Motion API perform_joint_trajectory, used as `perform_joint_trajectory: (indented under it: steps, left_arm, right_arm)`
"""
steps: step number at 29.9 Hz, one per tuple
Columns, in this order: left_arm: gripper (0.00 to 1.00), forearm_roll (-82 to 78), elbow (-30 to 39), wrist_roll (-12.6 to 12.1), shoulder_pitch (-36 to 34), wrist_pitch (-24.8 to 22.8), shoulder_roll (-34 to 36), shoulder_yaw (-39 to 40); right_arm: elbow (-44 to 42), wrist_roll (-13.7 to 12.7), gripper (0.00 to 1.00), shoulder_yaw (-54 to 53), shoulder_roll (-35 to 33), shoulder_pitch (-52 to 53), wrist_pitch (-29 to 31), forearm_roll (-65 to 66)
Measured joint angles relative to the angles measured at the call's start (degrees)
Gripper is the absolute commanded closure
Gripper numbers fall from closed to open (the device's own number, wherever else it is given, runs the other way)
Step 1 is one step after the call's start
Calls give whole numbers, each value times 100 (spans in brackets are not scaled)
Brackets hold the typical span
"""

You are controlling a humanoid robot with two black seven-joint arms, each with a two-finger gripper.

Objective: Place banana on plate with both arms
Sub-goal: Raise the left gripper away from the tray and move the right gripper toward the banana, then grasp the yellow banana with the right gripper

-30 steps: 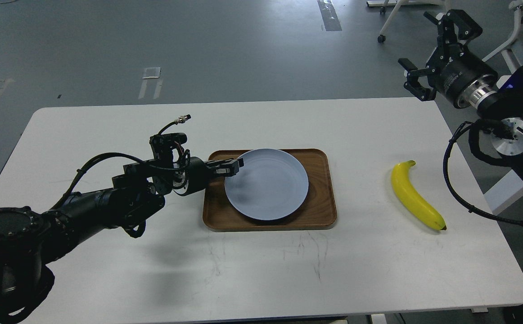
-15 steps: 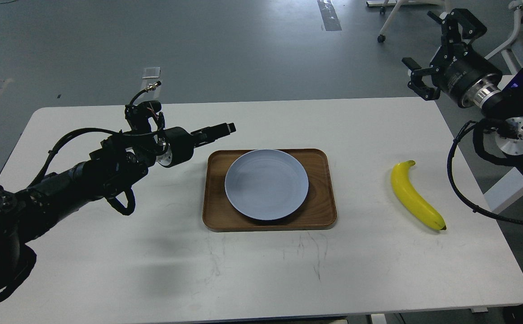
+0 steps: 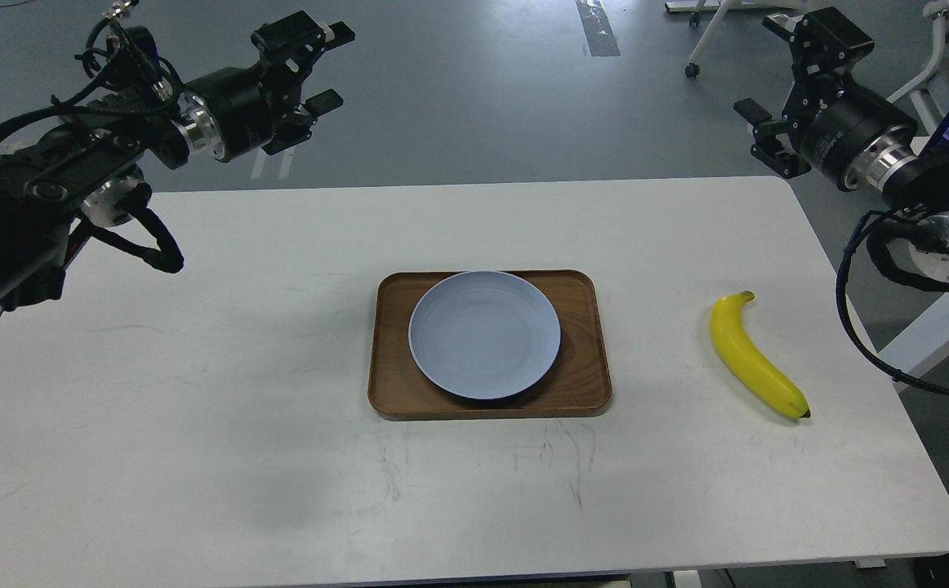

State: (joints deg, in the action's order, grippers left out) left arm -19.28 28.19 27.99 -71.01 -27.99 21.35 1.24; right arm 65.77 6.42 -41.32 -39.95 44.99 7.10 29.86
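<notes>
The yellow banana lies on the white table at the right, its dark tip toward the front. The pale blue plate sits empty on a brown wooden tray in the middle of the table. My left gripper is open and empty, raised high above the table's far left edge, far from the plate. My right gripper is open and empty, raised beyond the table's far right corner, well above and behind the banana.
The white table spans the view. Behind it is grey floor with tape marks. White chair legs on castors stand at the back right, near my right arm.
My left arm has let go of the plate's left rim and swung up and to the left, its gripper now open above the far edge. My right gripper rose slightly.
</notes>
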Motion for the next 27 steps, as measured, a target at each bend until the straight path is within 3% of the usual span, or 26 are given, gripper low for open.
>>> perform_joint_trajectory:
  steps: [4, 7, 10, 14, 17, 21, 27]
  left_arm:
    - [2, 144, 15, -40, -38, -2, -35, 773]
    - [2, 379, 21, -394, 107, -2, -132, 1476]
    - [2, 777, 15, -994, 507, -1, -160, 2065]
    - [2, 1577, 87, -2030, 1012, 1, -174, 2710]
    - [2, 1988, 370, -2448, 1232, 1, -148, 2923]
    - [2, 2315, 1026, -2579, 1542, 0, -105, 3057]
    - [2, 2340, 1451, -2546, 1827, -1, -86, 3226]
  right_arm:
    - [252, 19, 0, 280, -167, -1, -55, 1371]
    - [520, 68, 0, 485, -355, -16, -75, 2194]
    - [799, 131, 0, 805, -537, -37, -132, 3171]
    - [984, 263, 0, 1243, -827, -44, -386, 4563]
    - [1014, 387, 0, 1387, -1073, -20, -486, 5220]
    - [1031, 444, 0, 1519, -1466, -73, -547, 5943]
    - [873, 449, 0, 2162, -1638, -272, -1102, 6282]
